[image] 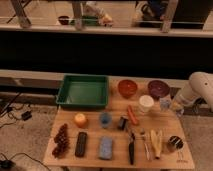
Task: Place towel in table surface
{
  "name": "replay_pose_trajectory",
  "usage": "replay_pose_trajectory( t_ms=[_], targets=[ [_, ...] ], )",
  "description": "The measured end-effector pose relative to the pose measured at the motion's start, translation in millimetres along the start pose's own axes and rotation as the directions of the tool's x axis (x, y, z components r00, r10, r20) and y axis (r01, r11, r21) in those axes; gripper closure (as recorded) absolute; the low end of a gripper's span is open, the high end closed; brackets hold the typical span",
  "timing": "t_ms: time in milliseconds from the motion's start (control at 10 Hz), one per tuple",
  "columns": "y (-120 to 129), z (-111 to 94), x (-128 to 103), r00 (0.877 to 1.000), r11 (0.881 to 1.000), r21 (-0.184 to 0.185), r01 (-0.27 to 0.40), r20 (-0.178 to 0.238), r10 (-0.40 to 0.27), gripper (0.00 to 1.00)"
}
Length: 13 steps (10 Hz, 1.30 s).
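I cannot make out a towel as such. My white arm (pixel 200 87) comes in from the right, and the gripper (pixel 176 108) hangs at its lower end over the table's right edge. A pale shape at the gripper's tip may be something it holds, but I cannot tell. The wooden table (pixel 92 159) carries many small items.
A green tray (pixel 82 102) stands at the back left, with an orange bowl (pixel 127 88) and a purple bowl (pixel 158 89) behind a white cup (pixel 145 103). In front are an orange (pixel 80 120), blue cup (pixel 105 119), grapes (pixel 61 140), blue sponge (pixel 105 147), knife (pixel 131 149), banana (pixel 157 141) and can (pixel 174 144).
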Motion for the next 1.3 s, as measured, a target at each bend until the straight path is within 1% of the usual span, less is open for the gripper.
replay_pose_trajectory(
  t_ms=[200,500,900,1300],
  targets=[
    [0,13,3,1.000,1.000,-0.021,-0.003,-0.014,0.003,0.84],
    [1,24,7,0.999,0.999,-0.043,-0.006,-0.035,0.004,0.84],
    [2,32,11,0.999,0.998,-0.065,-0.009,-0.054,0.005,0.84],
    [4,37,14,0.998,0.997,-0.083,0.000,-0.061,-0.005,0.84]
  ],
)
